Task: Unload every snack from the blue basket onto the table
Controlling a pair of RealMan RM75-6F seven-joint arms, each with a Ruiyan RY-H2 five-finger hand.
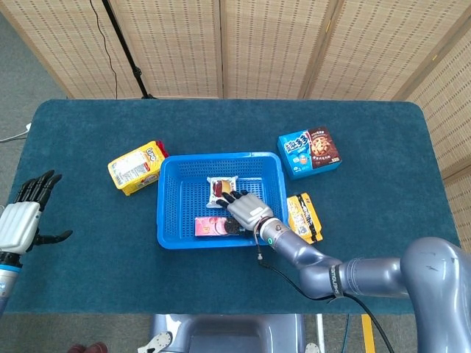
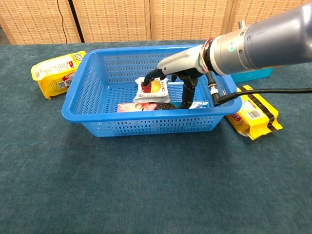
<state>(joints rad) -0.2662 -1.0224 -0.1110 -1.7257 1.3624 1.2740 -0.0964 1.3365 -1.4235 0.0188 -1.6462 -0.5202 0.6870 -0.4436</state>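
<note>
The blue basket point(image 1: 171, 200) point(image 2: 78, 95) stands mid-table with two snacks in it. A white packet with a red picture point(image 1: 218, 188) point(image 2: 155, 91) lies in its middle. A long pink-and-blue cookie packet point(image 1: 213, 226) point(image 2: 141, 106) lies along its near wall. My right hand point(image 1: 247, 209) point(image 2: 181, 68) reaches down inside the basket with fingers spread. Its fingertips point(image 2: 148, 77) hover above the white packet, and its thumb points down at the right end of the long packet. It grips nothing. My left hand point(image 1: 20, 218) hovers open by the table's left edge.
A yellow snack bag point(image 1: 135, 167) point(image 2: 55, 71) lies left of the basket. A blue-and-brown cookie box point(image 1: 310, 153) point(image 2: 253, 74) sits to its right rear. A yellow-and-black packet point(image 1: 303, 216) point(image 2: 251, 116) lies against its right side. Wicker screens stand behind the table.
</note>
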